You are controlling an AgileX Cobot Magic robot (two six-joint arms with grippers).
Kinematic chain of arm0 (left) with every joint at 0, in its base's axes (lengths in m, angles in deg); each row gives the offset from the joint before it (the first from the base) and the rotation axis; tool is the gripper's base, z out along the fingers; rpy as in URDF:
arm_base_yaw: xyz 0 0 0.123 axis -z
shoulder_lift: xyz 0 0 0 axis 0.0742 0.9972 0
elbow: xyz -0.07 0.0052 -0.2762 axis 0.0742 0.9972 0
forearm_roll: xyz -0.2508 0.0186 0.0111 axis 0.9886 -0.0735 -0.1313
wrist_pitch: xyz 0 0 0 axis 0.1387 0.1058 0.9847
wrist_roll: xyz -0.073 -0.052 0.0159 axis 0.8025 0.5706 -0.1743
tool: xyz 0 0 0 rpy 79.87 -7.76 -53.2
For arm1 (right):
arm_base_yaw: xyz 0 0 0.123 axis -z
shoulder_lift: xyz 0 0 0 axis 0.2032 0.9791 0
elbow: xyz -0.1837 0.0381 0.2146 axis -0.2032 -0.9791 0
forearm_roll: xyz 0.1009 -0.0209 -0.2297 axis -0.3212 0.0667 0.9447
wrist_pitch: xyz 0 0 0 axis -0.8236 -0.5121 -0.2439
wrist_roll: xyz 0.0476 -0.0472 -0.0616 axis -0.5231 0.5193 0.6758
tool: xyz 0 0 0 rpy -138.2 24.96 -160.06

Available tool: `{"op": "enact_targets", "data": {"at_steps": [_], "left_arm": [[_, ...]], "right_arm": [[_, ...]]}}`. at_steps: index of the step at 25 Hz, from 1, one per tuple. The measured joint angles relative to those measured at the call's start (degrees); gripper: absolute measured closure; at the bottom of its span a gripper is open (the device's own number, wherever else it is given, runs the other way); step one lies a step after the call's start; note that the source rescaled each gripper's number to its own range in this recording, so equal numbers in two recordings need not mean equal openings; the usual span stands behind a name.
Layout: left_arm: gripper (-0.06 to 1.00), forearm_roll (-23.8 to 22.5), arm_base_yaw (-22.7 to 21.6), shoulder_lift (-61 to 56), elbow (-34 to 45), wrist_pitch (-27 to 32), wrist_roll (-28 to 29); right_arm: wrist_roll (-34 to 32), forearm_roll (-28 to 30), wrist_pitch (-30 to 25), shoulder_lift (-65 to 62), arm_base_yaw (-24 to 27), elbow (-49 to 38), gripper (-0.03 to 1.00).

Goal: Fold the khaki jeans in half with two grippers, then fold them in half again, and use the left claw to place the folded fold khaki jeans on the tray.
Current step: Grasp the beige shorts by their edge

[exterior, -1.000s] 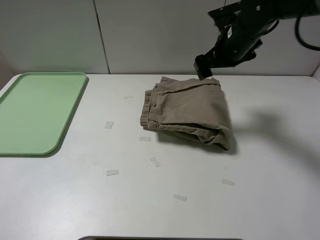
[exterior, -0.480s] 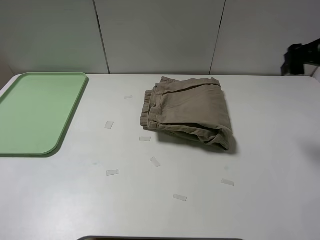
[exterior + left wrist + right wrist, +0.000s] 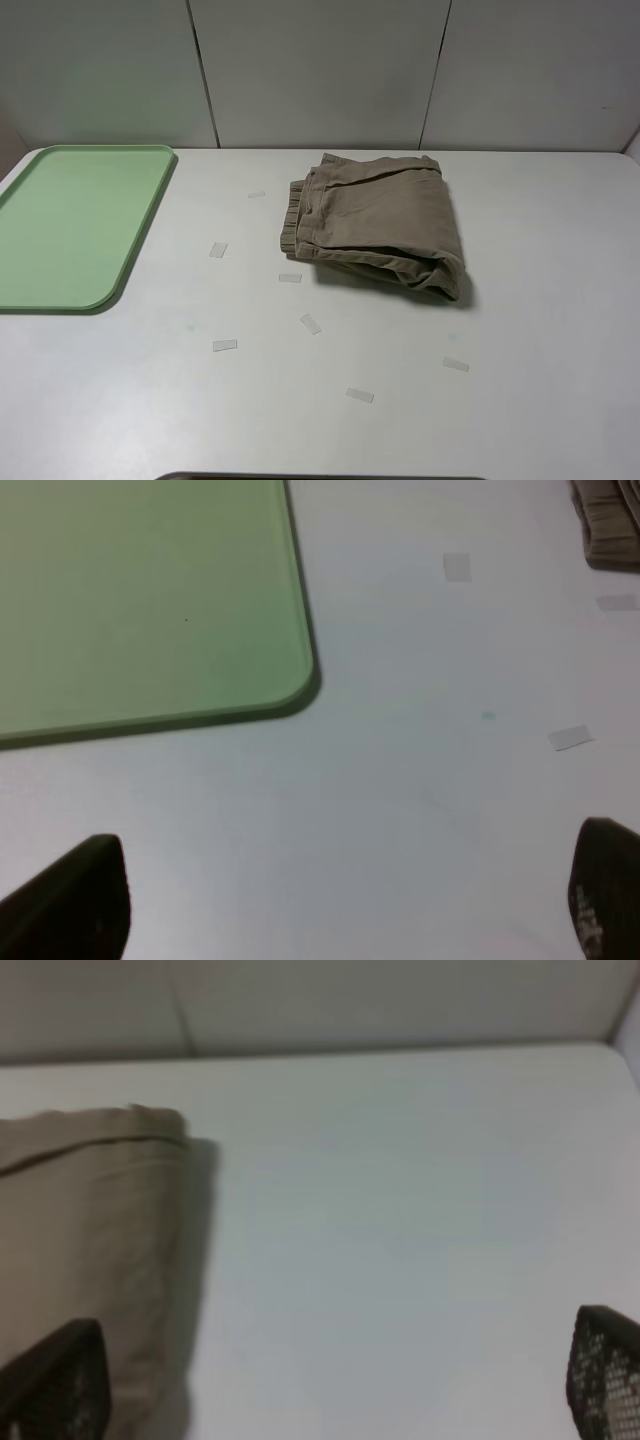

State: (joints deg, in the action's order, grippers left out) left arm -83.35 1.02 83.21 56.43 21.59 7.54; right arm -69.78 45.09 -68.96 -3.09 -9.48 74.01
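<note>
The khaki jeans [image 3: 375, 228] lie folded into a thick bundle on the white table, right of centre toward the back. The mint-green tray [image 3: 75, 222] lies flat at the left edge with nothing on it. Neither arm shows in the exterior high view. In the left wrist view the left claw [image 3: 345, 900] is open, its fingertips [image 3: 75, 900] wide apart above bare table beside the tray's corner [image 3: 150, 600]; an edge of the jeans [image 3: 610, 520] shows. In the right wrist view the right gripper [image 3: 330, 1385] is open, above table beside the jeans [image 3: 85, 1210].
Several small pale tape strips [image 3: 310, 323] are scattered on the table in front of and left of the jeans. A grey panelled wall [image 3: 320, 70] runs along the back edge of the table.
The right arm, which hung over the back edge of the jeans, pulled away to the right and has left the exterior high view. The jeans and tray have not moved.
</note>
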Motion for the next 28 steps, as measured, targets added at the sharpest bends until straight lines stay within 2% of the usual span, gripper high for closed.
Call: {"op": "enact_targets", "data": {"at_steps": [5,11,18,28], "left_arm": [[0.08,0.00,0.00,0.00,0.00,0.00,0.00],[0.08,0.00,0.00,0.00,0.00,0.00,0.00],[0.08,0.00,0.00,0.00,0.00,0.00,0.00],[0.08,0.00,0.00,0.00,0.00,0.00,0.00]], "right_arm": [[0.80,-0.89,-5.10,-12.80,0.00,-4.16,-0.03],[-0.45,-2.21,-9.62,-22.51,0.00,-6.55,-0.03],[-0.71,-2.28,-13.31,-29.39,0.00,-8.31,-0.03],[-2.05,-0.98,-21.25,-36.32,0.00,-8.78,-0.03]]}}
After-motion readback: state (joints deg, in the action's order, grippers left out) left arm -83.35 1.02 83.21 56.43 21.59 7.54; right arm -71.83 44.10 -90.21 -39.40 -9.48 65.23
